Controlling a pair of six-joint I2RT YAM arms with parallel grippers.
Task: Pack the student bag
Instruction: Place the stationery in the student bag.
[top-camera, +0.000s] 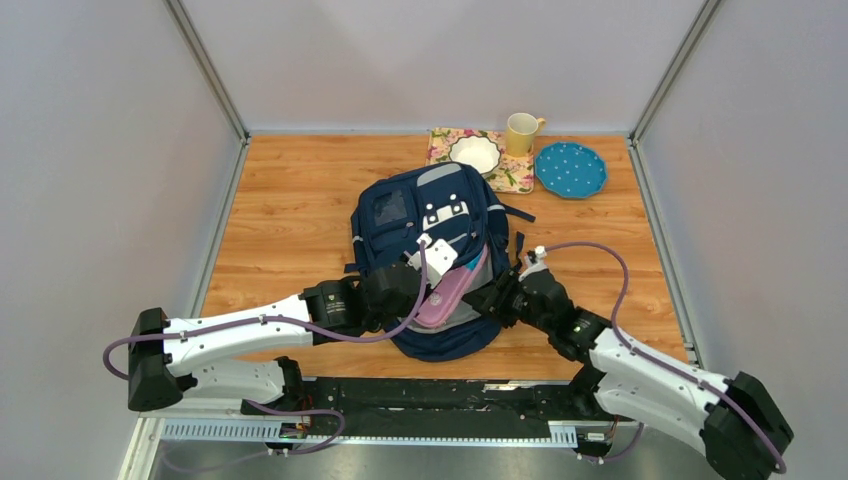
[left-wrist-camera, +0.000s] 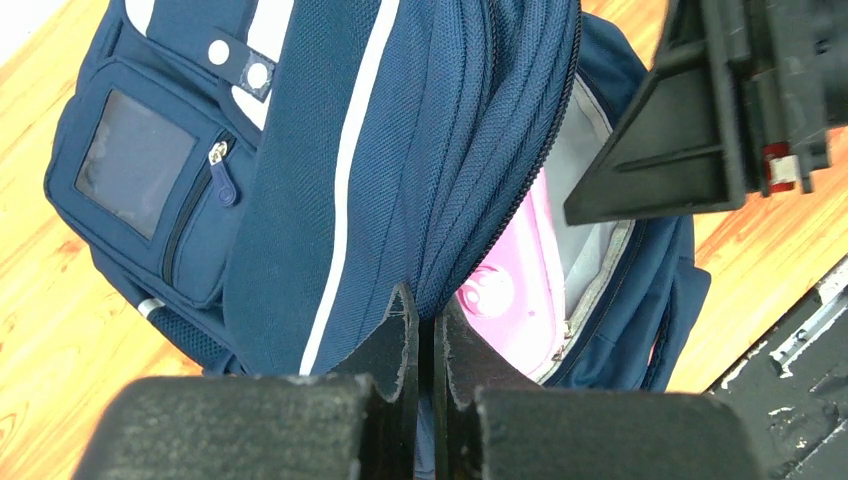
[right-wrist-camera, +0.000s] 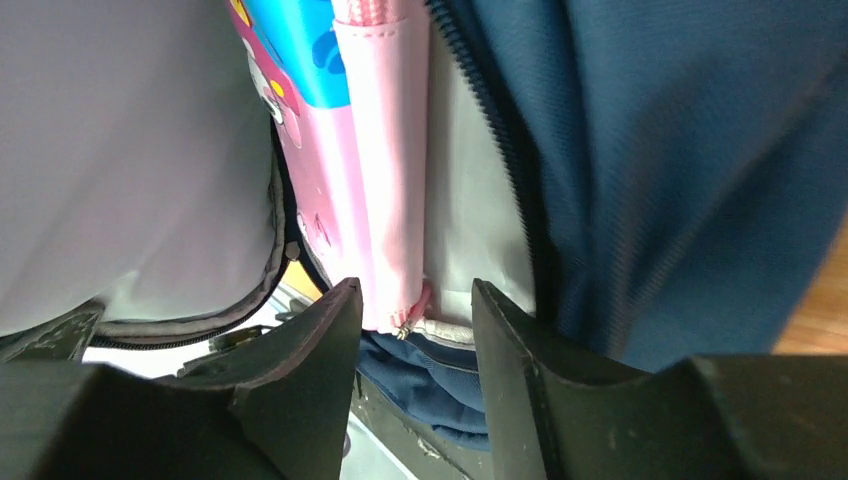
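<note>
Wood-grain desk inside grey walls. At the far edge: yellow mug, white bowl on a floral mat, blue dotted plate.

Top view:
- Student bag lies flat mid-desk, its main opening turned toward the arms.
- Pink pencil case sits slantwise in that opening, partly showing.
- Left claw comes in from the left onto the opening's upper lip.
- Right claw comes in from the right, just beside the case.

Left wrist view:
- Left claw fingers are pressed together on a fold of navy fabric at the zip line, holding the flap up off the grey lining.
- The pink case shows in the gap below the flap.
- The other arm's black finger hangs over the opening's far side.

Right wrist view:
- Right claw fingers stand moderately apart and straddle the near end of the case.
- That end sits against one finger, with a gap and pale lining on the other side. Nothing is pinched, as far as I can see.
- The case's long axis runs straight ahead of this claw, into the bag, between grey lining and the navy zip edge.

Judgement: the right arm is nearer and lined up end-on with the case, so the next move is to close on its near end while the left holds the mouth open.
</note>
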